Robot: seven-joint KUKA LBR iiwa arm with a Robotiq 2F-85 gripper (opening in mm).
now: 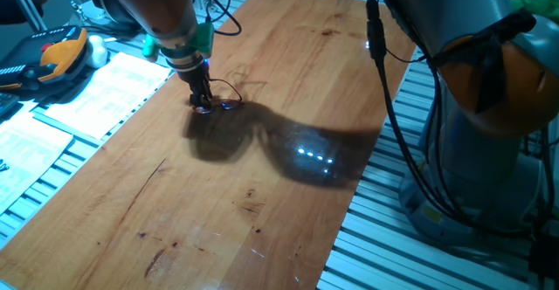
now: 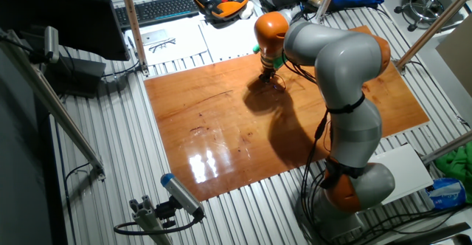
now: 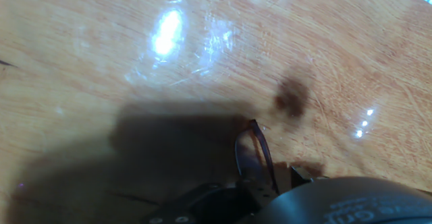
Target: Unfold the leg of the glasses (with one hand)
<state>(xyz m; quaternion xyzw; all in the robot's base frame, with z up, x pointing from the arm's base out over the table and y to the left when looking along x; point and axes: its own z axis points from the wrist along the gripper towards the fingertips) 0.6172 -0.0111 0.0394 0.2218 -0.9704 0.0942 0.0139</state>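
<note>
Glasses [image 1: 223, 98] lie on the table [image 1: 262, 194]; claw [image 1: 203, 105] directly above them.

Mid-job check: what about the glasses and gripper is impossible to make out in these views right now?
- Gripper state: one fixed view shows the fingertips down at the glasses, too small to tell open or shut.
- Other fixed view: the arm and its shadow hide the glasses almost entirely.
- Hand view: only one lens rim shows; the rest is cut off by the hand's housing, blurred and in shadow.
- Leg folded or unfolded: not readable in any view.
</note>
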